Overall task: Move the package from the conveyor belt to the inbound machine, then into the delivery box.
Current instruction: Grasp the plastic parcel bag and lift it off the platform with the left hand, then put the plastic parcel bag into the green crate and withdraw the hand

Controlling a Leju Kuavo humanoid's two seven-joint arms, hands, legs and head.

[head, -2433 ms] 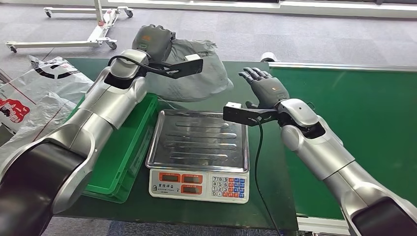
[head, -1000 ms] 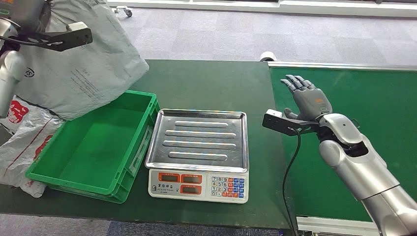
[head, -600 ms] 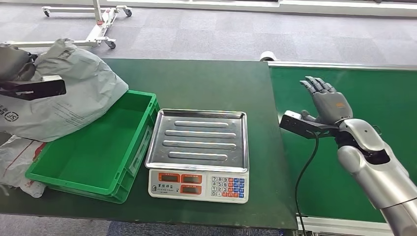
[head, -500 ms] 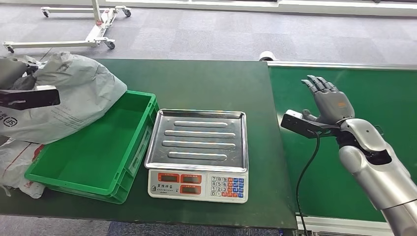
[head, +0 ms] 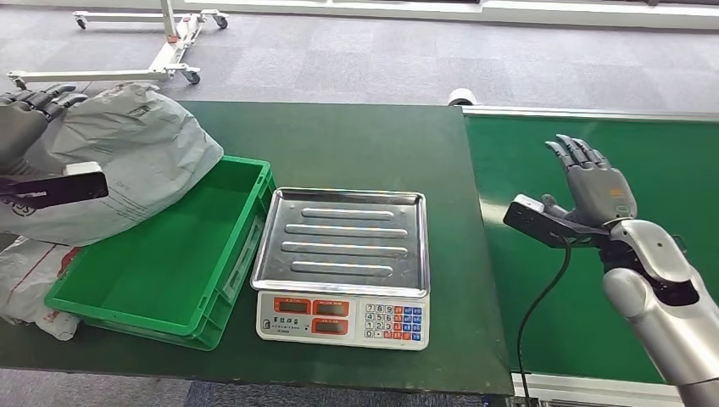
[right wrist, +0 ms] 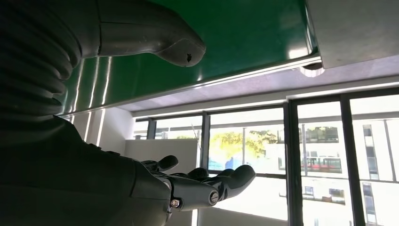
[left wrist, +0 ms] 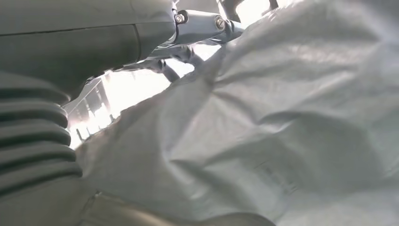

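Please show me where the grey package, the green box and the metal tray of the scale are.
grey package (head: pixel 127 161), head view, on its crumpled upper side.
green box (head: pixel 246 225), head view, on its right wall.
scale tray (head: pixel 343 239), head view, on the ribbed middle.

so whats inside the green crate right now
The green crate shows a bare green floor with nothing on it. The grey package overhangs its far left rim at the left hand, hiding that corner and part of the printed bags beside the crate.

My left hand (left wrist: pixel 70 94) presses close against the crumpled grey plastic package (left wrist: pixel 282 132); my ribbed wrist cover and thick thumb lie along it, with bright light showing between them
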